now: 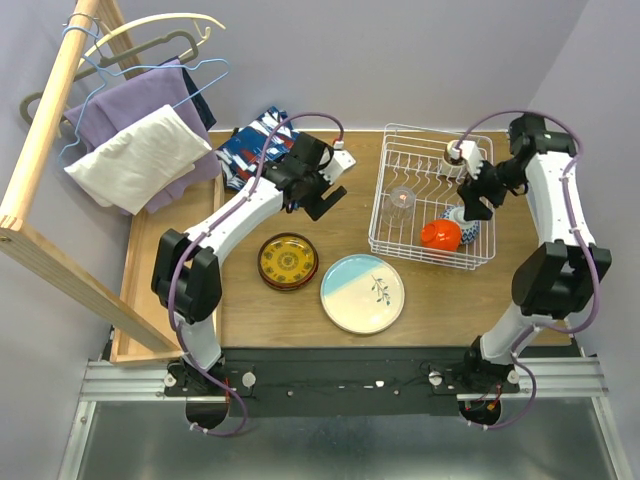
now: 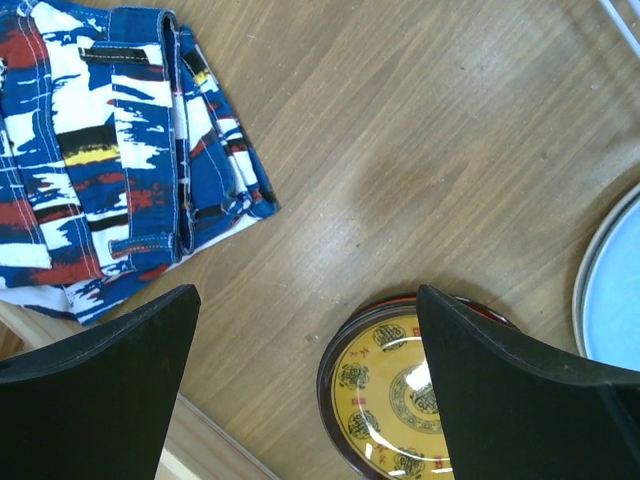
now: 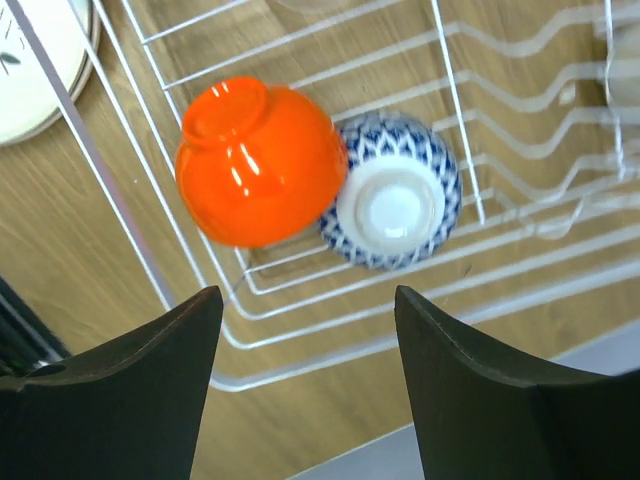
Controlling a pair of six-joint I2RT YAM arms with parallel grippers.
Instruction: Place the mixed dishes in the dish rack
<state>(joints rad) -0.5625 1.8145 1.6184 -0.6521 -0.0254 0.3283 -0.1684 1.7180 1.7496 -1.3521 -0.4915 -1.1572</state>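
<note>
Left side: I am hovering the left gripper, fingers wide apart and empty, above bare table behind the dark red-yellow plate. It is lying flat on the table just beside the pale blue-cream plate, and both are waiting to be loaded. Right side: the dish rack, long axis running away from the bases, is already holding the clear glass. It is also holding the orange bowl and the blue-patterned bowl, which are touching, mouths down and foot rings pointing up. I am hovering the right gripper above them, fingers apart on nothing.

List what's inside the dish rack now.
Orange-red bowl and blue-patterned bowl, both upside down and touching, in the near right corner; a clear glass left of centre. The right arm overhangs the dish rack's far right part, partly covering a cream-white cup there.
</note>
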